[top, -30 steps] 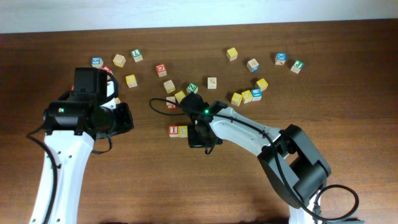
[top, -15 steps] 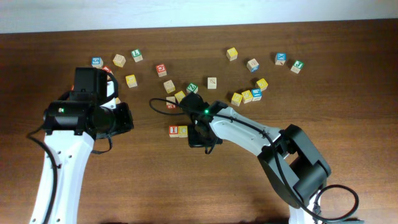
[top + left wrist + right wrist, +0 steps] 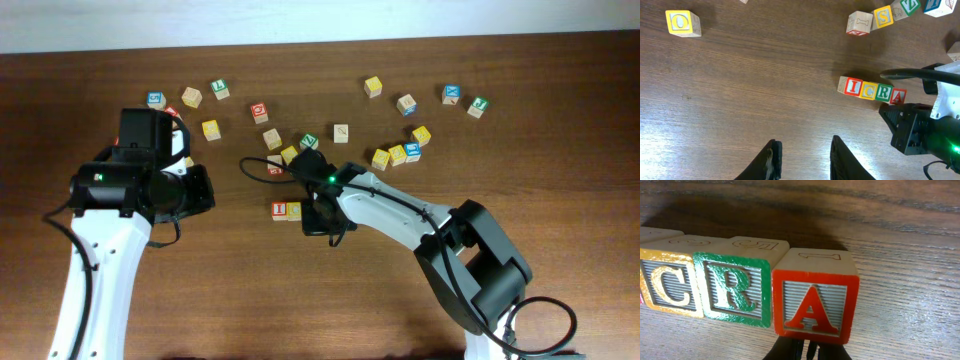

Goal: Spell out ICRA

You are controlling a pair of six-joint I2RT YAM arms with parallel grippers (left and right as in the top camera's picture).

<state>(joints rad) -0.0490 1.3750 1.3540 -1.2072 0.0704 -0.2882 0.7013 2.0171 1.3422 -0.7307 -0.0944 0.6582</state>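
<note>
1. Right claw (image 3: 807,349) is clenched with nothing in it. The closed tips sit right at the bottom edge of the A cube (image 3: 815,305). Touching or just shy of it, I can't tell from the wrist cam.
2. The A cube is down on the table (image 3: 740,100) at the right end of the row, pressed up against the R cube (image 3: 732,292). Its face looks a hair out of line with the R's, nothing major.
3. Going further out, the R cube butts against the C cube (image 3: 670,287), and the I cube (image 3: 853,87) caps the far left end. From the left wrist cam the four read I-C-R-A, all touching, with the row running on a slight slant.
4. Left claw (image 3: 805,142) hangs open and empty over bare wood, well apart from the row.
5. Spare cubes (image 3: 883,16) are scattered beyond the row, none touching it.
6. My read: the word's basically spelled, and this is the last bit of squaring up the A.
7. Next move calls for a gentle touch. Either give a tiny nudge with the closed tips to line the A up, or lift straight off so nothing drags it away from the R.
</note>
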